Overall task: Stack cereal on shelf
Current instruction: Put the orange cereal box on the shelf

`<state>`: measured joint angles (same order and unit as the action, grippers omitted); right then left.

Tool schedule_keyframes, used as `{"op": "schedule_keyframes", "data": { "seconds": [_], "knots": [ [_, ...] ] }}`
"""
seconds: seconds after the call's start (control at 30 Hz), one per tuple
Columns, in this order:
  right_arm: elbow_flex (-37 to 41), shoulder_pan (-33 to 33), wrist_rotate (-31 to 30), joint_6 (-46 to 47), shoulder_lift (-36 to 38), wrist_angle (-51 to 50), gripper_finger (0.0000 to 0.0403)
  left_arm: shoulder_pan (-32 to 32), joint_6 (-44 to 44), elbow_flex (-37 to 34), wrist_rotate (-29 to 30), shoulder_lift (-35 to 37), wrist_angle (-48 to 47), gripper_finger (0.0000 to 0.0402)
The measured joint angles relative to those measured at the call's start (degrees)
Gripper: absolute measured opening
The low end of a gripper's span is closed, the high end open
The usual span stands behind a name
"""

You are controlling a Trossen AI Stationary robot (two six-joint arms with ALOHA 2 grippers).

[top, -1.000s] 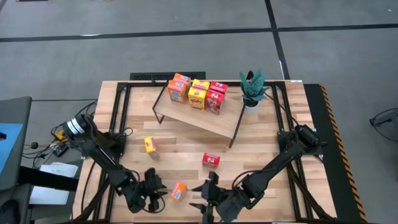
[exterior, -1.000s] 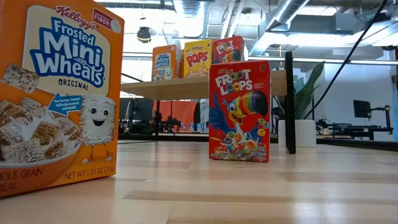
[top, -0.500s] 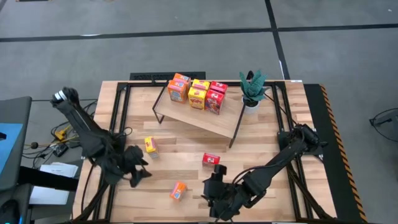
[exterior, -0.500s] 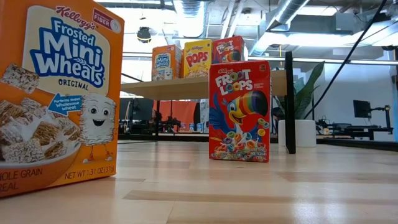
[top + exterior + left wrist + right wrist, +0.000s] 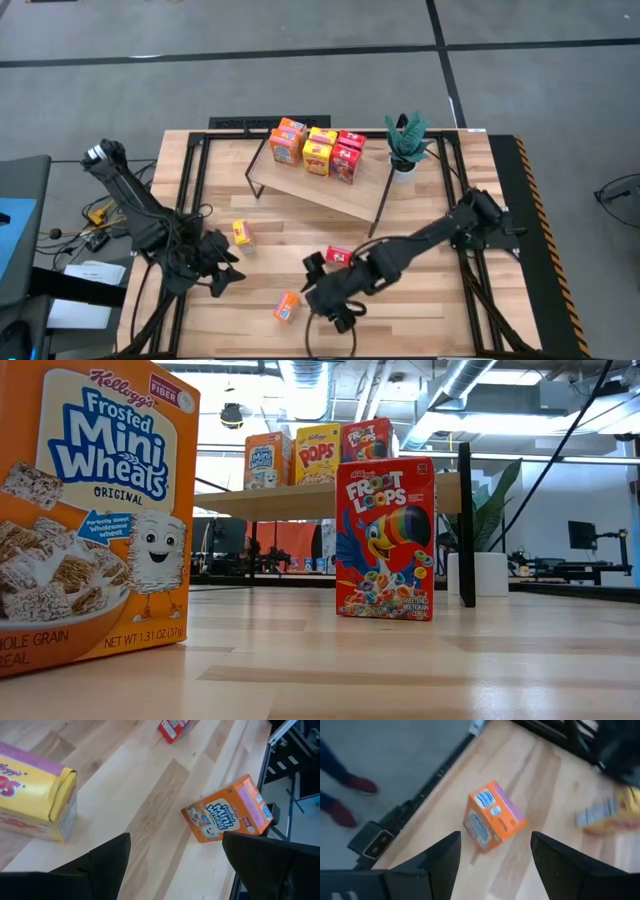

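Cereal box [image 5: 492, 816] lies ahead of our open, empty right gripper [image 5: 495, 857]; a skewed approach could knock it off the table edge [image 5: 427, 785].

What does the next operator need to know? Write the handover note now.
Left gripper: open, empty, beside the yellow box.
Right gripper: open, empty, next to the orange box.
Shelf: six boxes on its back edge.
Left: yellow, orange and the red box, all loose on the table.
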<state>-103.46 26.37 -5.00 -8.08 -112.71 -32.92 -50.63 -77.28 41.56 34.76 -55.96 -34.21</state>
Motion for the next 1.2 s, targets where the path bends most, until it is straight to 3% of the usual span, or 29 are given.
{"op": "schedule_keyframes", "data": {
  "seconds": [0.3, 0.47, 0.8, 1.2],
  "knots": [
    [0.0, -5.3, 11.1, -9.5, 0.0, 5.1, 0.0266, 0.0, -2.0, 0.0, -1.0, -3.3, 0.6, 0.0307],
    [0.0, -6.1, 11.5, -13.3, 0.0, 6.6, 0.0272, 0.0, -3.2, 0.0, -1.1, -4.7, 0.7, 0.0307],
    [0.1, -6.3, 11.8, -17.3, -1.4, 10.6, 0.0329, 0.1, -4.0, 0.0, -0.6, -6.1, 0.1, 0.0307],
    [0.1, -7.0, 15.8, -18.1, -6.2, 13.6, 0.0326, 0.2, -4.1, 0.0, 0.0, -6.0, -0.8, 0.0307]
  ]
}}
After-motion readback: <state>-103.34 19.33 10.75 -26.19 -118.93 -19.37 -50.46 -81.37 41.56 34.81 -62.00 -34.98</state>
